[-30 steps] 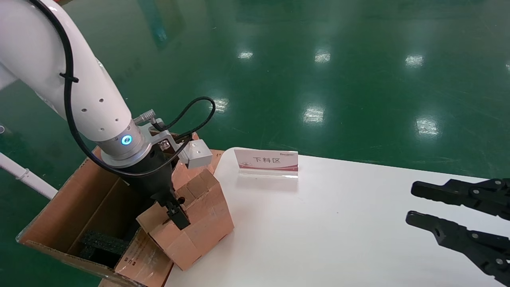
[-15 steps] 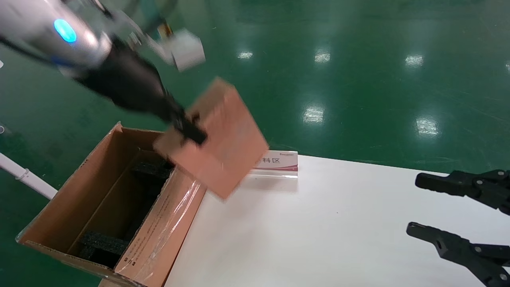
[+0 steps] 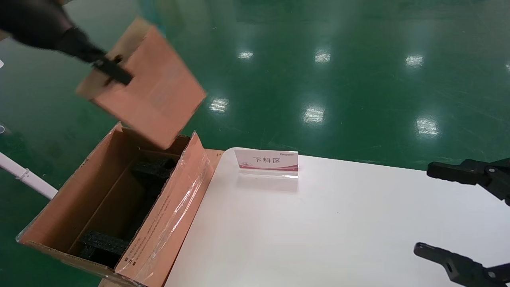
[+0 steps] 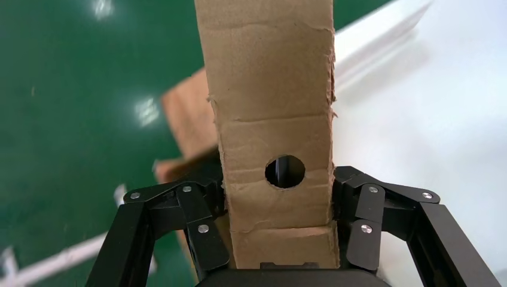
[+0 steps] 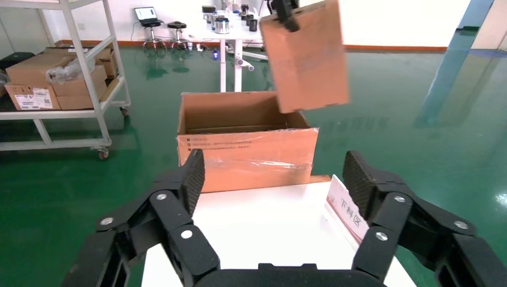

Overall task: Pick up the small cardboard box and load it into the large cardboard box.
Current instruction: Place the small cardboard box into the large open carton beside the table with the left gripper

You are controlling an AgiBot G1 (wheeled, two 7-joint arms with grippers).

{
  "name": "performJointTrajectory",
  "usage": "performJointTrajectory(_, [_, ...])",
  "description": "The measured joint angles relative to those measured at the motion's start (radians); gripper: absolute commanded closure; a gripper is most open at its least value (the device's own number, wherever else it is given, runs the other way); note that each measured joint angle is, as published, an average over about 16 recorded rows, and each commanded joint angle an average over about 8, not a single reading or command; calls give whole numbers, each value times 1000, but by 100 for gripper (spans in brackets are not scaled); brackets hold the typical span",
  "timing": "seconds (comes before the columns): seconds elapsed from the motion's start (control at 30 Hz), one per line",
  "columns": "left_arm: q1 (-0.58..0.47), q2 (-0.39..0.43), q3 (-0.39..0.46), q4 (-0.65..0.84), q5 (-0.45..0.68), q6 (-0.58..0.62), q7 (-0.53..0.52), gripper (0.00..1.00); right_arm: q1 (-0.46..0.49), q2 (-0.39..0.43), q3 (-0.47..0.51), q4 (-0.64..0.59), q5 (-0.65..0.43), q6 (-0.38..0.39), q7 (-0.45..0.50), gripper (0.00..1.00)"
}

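Note:
The small cardboard box point(image 3: 147, 85) hangs tilted in the air above the far end of the large cardboard box point(image 3: 167, 223). My left gripper point(image 3: 111, 71) is shut across the narrow end of it, at the top left of the head view. In the left wrist view that end point(image 4: 275, 149), with a round hole, stands between the jaws. The large box is open-topped, with black foam point(image 3: 103, 243) inside and glossy tape on its near side. From the right wrist view the small cardboard box point(image 5: 306, 57) shows above the large cardboard box point(image 5: 245, 149). My right gripper point(image 3: 434, 213) is open over the table's right side, holding nothing.
A white table point(image 3: 318, 231) stands beside the large box, with a small sign point(image 3: 266, 162) bearing red print near its far edge. A green floor surrounds it. The right wrist view shows a shelf rack point(image 5: 60, 78) with cartons beyond the boxes.
My left gripper has lifted the small box off the table edge, up and to the left, until it hangs over the large box. The right gripper's fingers have spread wider apart.

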Motion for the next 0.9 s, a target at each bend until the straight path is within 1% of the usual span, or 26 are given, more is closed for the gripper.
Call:
performJointTrajectory(0.23, [-26,-4,147,91,-3,9,79,100,0,0,0,0,0,0,0,0])
performJointTrajectory(0.43, [-21,-9,266,130,-26,5,100,100,0,0,-1,0,1,0,0,0])
performJointTrajectory(0.67, [10,-14,363,148,-55,-8,68,100,0,1,-1,0,1,1,-1,0])
performJointTrajectory(0.9, [48,-25,407,144,-72,-32,2,100,0,1,-2,0,1,1,-1,0])
